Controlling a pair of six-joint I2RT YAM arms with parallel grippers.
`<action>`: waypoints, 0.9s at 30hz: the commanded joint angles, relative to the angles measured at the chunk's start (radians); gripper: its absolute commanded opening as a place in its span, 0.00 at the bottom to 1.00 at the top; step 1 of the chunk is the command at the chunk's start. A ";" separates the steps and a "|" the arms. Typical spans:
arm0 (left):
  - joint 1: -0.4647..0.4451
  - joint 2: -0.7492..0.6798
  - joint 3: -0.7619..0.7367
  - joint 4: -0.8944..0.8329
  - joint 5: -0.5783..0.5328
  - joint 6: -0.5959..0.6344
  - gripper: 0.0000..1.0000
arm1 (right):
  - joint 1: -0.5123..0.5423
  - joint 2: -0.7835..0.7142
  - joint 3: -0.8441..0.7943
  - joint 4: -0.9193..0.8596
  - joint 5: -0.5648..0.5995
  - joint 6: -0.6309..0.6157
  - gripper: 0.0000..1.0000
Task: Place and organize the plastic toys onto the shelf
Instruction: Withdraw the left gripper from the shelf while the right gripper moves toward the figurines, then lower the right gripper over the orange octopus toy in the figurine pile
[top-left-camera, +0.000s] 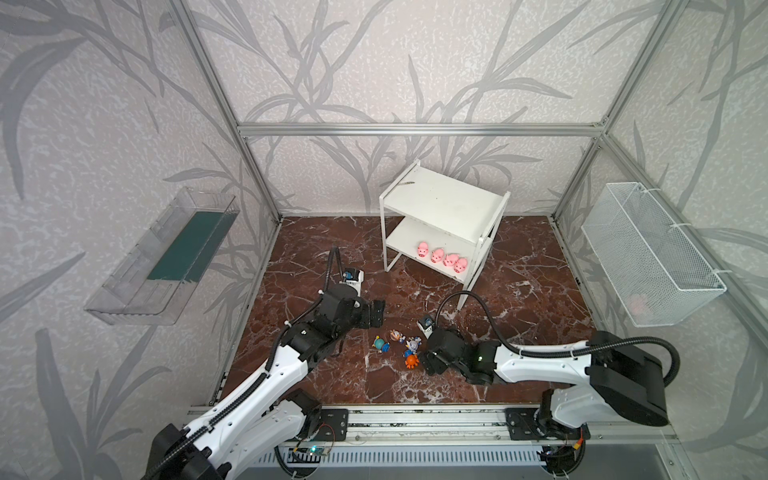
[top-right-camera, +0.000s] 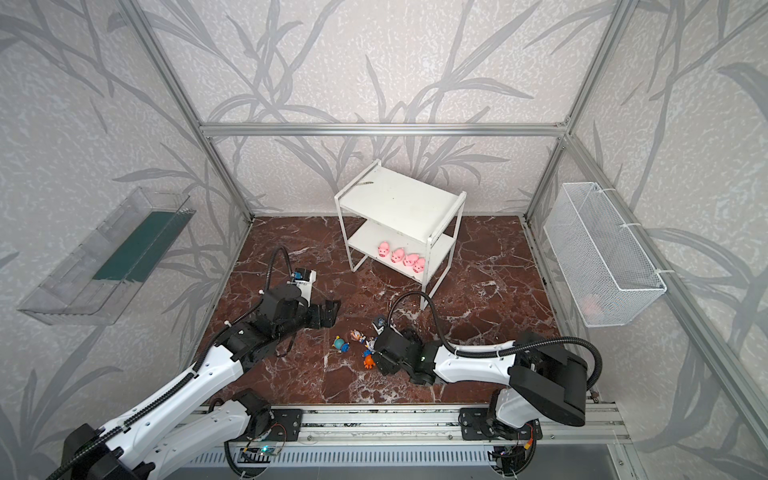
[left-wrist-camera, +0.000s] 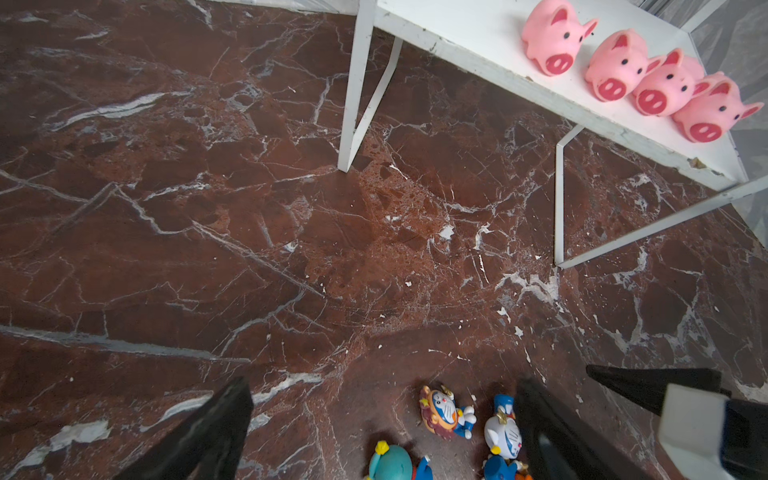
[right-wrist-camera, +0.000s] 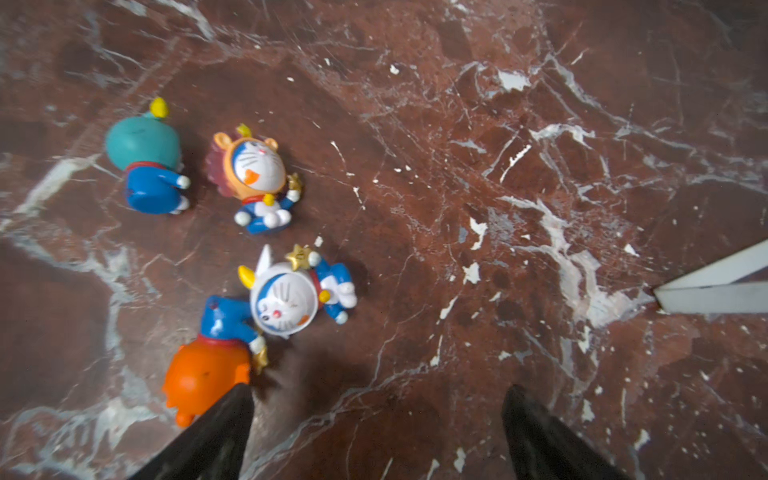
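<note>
Toward the back of the glossy red-brown, white-veined marble tabletop (top-left-camera: 332, 257): small white two-tier shelf (top-left-camera: 449, 199) of flat matte boards on thin bent frame legs; in a tight row along the front edge of the shelf's lower board, four round, smooth pink plastic pigs (top-left-camera: 437, 255) with red snouts; well in front of the shelf, lying clustered on the marble, four glossy blue-white cartoon toys: teal-hooded figurine (right-wrist-camera: 143, 153), lion-maned figurine (right-wrist-camera: 257, 166), white-and-gold figurine (right-wrist-camera: 286, 299), orange spiky figurine (right-wrist-camera: 203, 378), the last two touching; in front of the shelf's left front leg, left gripper (left-wrist-camera: 382, 384), black tapered fingers spread wide, gripping nothing; beside the cluster, right gripper (right-wrist-camera: 379, 390), fingers likewise apart and empty, one finger just beside the orange spiky figurine.
</note>
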 joint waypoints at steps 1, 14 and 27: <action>-0.003 0.010 -0.009 0.001 0.009 -0.010 0.99 | 0.008 0.040 0.025 -0.048 0.010 -0.019 0.93; -0.002 0.067 0.016 0.011 0.027 0.013 0.99 | 0.056 0.069 -0.009 0.120 -0.097 -0.138 0.93; -0.001 0.074 0.020 0.009 0.035 0.022 0.99 | 0.055 0.108 0.026 0.164 -0.047 -0.191 0.94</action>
